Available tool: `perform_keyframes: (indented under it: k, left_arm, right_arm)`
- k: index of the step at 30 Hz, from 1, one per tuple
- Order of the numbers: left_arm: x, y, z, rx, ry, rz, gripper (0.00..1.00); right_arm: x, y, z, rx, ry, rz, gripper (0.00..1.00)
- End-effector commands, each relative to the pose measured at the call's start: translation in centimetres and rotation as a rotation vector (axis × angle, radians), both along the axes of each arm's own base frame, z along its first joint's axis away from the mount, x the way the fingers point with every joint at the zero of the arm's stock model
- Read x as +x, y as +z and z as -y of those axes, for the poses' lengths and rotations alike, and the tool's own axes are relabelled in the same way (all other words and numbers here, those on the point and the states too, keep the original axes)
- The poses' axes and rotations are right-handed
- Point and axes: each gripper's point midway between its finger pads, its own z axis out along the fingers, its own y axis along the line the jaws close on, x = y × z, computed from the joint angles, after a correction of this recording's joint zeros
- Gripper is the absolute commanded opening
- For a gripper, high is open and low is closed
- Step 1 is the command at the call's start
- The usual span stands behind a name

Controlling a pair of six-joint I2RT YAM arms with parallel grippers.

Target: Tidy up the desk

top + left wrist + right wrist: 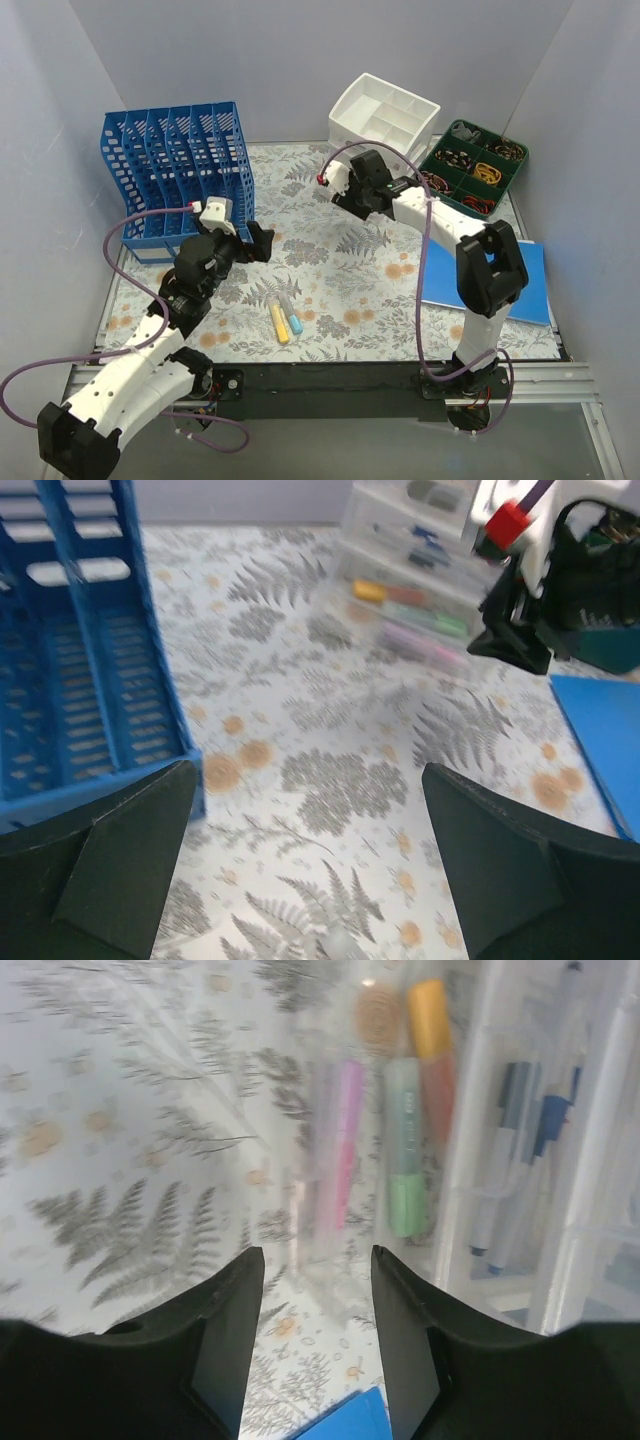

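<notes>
Left gripper [308,780] and right gripper [318,1260] both gape empty above the desk [340,270], whose long axis runs left-right along its front edge.

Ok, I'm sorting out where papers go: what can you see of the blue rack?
The rack is blue plastic, with slotted lattice walls and upright dividers forming a row of narrow bays, seemingly empty. It stands upright on the desk at its far left. The open left claw hovers by its front right corner.
</notes>
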Motion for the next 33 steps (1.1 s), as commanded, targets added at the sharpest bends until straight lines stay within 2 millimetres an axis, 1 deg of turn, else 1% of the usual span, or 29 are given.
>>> perform_keyframes:
  k: [1,2,3,4,5,6,7,8,10,11,12,13,15,16,17,18,19,20,21,23,24,27,30,33]
  left_arm:
    - [-2.3,-1.5,2.7,-0.142,-0.13,-0.163,0.98]
    - [-3.0,-1.9,2.6,-0.195,-0.117,-0.203,0.98]
    - [-3.7,-1.8,3.1,-0.225,-0.148,-0.22,0.98]
    - [-4.4,-1.9,3.4,-0.249,-0.17,-0.236,0.98]
    - [-5.0,-2.3,3.3,-0.27,-0.171,-0.268,0.98]
    - [-5.8,-1.4,3.2,-0.325,-0.173,-0.263,0.98]
    - [-6.4,-1.3,3.4,-0.35,-0.188,-0.271,0.98]
    - [-7.0,-1.3,3.3,-0.372,-0.192,-0.285,0.98]
    - [-8.1,-0.7,3.2,-0.442,-0.199,-0.283,0.98]
    - [-8.5,-1.0,3.1,-0.462,-0.2,-0.297,0.98]
    - [-8.8,-1.7,3.0,-0.48,-0.19,-0.312,0.98]
    - [-9.2,-1.3,2.7,-0.519,-0.185,-0.301,0.98]
    - [-9.4,-1.9,2.1,-0.552,-0.141,-0.312,0.98]
    - [-9.6,-2.0,1.8,-0.587,-0.126,-0.312,0.98]
    - [-9.8,-2.3,1.4,-0.598,-0.106,-0.319,0.98]
    - [-9.8,-2.4,1.0,-0.609,-0.08,-0.313,0.98]
    - [-10.1,-2.6,0.8,-0.626,-0.073,-0.325,0.98]
    - [-10.1,-2.1,0.1,-0.64,-0.047,-0.294,0.98]
    - [-10.1,-2.1,-0.3,-0.648,-0.021,-0.289,0.98]
    - [-10.5,-2.0,-1.0,-0.667,0.003,-0.28,0.98]
    - [-10.5,-2.0,-1.3,-0.679,0.019,-0.274,0.98]
    - [-10.8,-1.6,-1.5,-0.698,0.012,-0.251,0.98]
    - [-10.8,-1.6,-1.8,-0.7,0.024,-0.248,0.98]
    - [-10.8,-1.8,-1.7,-0.696,0.026,-0.257,0.98]
  right_arm:
    - [-6.7,3.2,-3.5,0.198,0.306,-0.117,0.56]
    - [-7.9,3.3,-4.0,0.23,0.351,-0.146,0.56]
    - [-10.3,2.8,-5.0,0.292,0.436,-0.219,0.56]
    - [-11.6,3.4,-5.4,0.332,0.484,-0.244,0.56]
    - [-12.9,3.4,-5.8,0.367,0.529,-0.281,0.57]
    - [-14.9,3.8,-6.8,0.44,0.608,-0.336,0.58]
    - [-16.4,3.4,-7.3,0.463,0.639,-0.383,0.58]
    - [-17.3,3.4,-7.7,0.482,0.668,-0.409,0.59]
    - [-19.4,3.2,-9.0,0.511,0.719,-0.469,0.59]
    - [-20.1,3.1,-9.5,0.519,0.728,-0.491,0.58]
    - [-20.7,2.9,-9.9,0.524,0.731,-0.512,0.58]
    - [-21.9,2.6,-10.7,0.518,0.748,-0.536,0.58]
    - [-22.9,1.9,-11.7,0.526,0.711,-0.562,0.59]
    - [-24.3,1.6,-12.8,0.525,0.725,-0.58,0.58]
    - [-25.4,0.6,-13.0,0.514,0.717,-0.606,0.58]
    - [-26.4,0.1,-14.1,0.495,0.701,-0.597,0.59]
    - [-26.8,-0.6,-14.5,0.478,0.673,-0.59,0.59]
    - [-27.2,-1.5,-14.8,0.458,0.638,-0.585,0.61]
    - [-27.2,-2.4,-15.8,0.442,0.544,-0.556,0.63]
    - [-26.8,-3.4,-16.7,0.438,0.411,-0.514,0.64]
    - [-26.8,-4.3,-17.3,0.414,0.332,-0.474,0.65]
    - [-27.3,-5.2,-18.7,0.373,0.258,-0.402,0.68]
    - [-27.1,-6.2,-19.1,0.331,0.21,-0.345,0.69]
    - [-26.3,-7.1,-18.6,0.294,0.169,-0.301,0.69]
